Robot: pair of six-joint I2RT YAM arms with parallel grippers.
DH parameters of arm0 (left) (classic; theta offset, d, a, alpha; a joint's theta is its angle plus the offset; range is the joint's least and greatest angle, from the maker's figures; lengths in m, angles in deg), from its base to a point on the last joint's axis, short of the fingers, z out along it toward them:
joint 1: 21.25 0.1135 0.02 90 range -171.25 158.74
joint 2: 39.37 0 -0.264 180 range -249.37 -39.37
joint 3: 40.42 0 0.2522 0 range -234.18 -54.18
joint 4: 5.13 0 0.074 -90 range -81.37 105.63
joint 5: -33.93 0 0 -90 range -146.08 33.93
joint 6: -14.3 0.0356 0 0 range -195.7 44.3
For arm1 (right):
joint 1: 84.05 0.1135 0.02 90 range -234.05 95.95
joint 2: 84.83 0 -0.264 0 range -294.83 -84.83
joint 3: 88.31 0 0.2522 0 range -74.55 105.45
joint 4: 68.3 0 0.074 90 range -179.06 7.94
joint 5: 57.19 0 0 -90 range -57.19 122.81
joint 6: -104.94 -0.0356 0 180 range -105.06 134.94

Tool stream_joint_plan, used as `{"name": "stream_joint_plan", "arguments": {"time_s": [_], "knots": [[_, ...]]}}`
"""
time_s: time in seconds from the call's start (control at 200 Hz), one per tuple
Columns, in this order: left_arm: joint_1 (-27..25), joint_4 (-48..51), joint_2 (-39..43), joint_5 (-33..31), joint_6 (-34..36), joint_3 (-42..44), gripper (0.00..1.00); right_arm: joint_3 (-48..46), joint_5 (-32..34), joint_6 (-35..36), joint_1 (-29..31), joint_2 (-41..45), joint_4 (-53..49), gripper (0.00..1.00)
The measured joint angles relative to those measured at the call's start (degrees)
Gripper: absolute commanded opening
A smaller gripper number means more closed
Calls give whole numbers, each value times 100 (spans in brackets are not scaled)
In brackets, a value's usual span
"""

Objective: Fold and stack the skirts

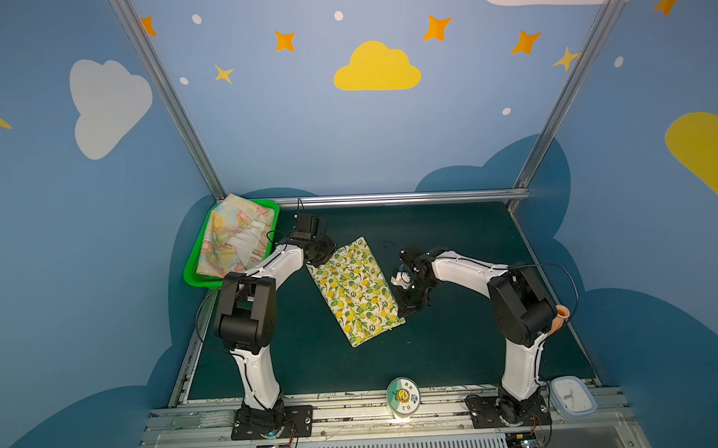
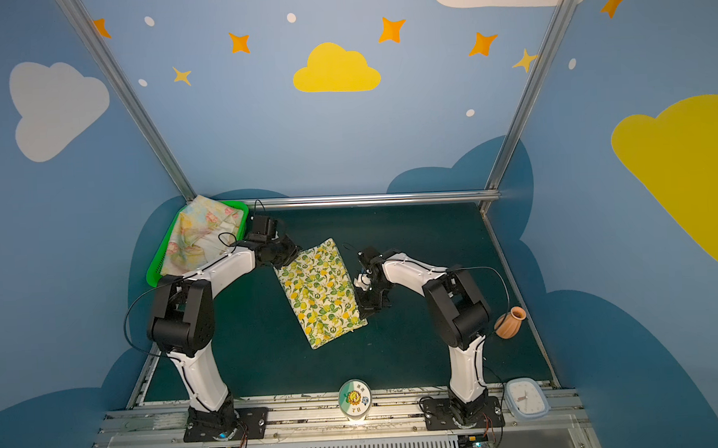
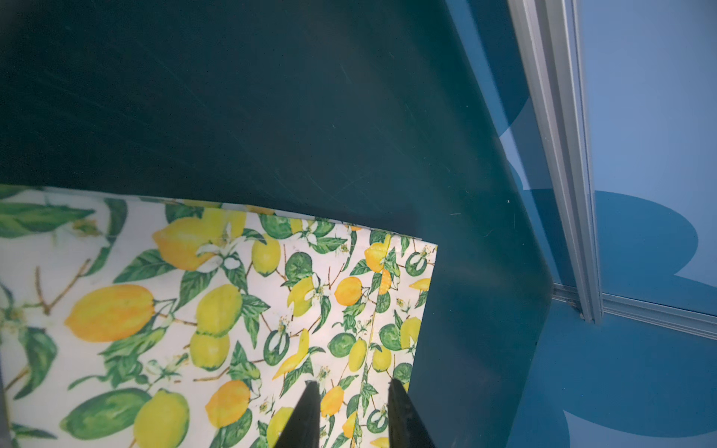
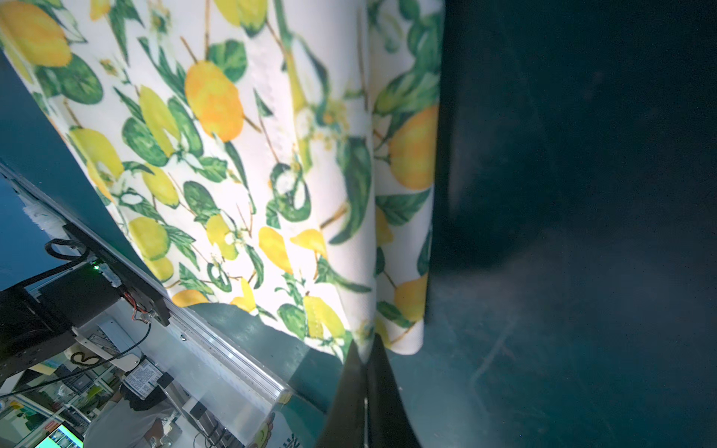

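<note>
The right gripper (image 4: 362, 351) is closed tight, and a thin edge of the lemon skirt (image 1: 356, 291) is pinched between its tips. The left gripper (image 3: 351, 386) has its fingers apart, over the opposite corner of the same cloth; I cannot tell how high they are or if they touch it.

In both top views this skirt lies flat in the middle of the table (image 1: 453, 229), with the right gripper at its 4 o'clock side and the left at 10 o'clock. To fold well, I think the right should lift only a little and carry the edge toward 10 o'clock, while the left presses the cloth down so it does not slide.

The flower skirt (image 1: 233, 239) waits crumpled in the green basket (image 1: 193, 278) at 10 o'clock, close behind the left arm. The clay vase (image 2: 509, 321) at 4 o'clock and the clock (image 1: 573, 395) at 5 o'clock stand clear.
</note>
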Motion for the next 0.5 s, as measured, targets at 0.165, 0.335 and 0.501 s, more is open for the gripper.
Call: {"name": "stream_joint_plan", "arguments": {"time_s": [0.165, 0.335, 0.501], "knots": [[-39, 48, -153, 4, 63, -20, 30, 0, 109, -2, 0, 0, 2, 0], [-120, 181, -356, 7, 168, -24, 30, 35, 267, -7, 0, -4, -4, 0], [-195, 247, -424, 39, 243, -31, 30, 109, 387, -22, 0, -52, 7, 0]]}}
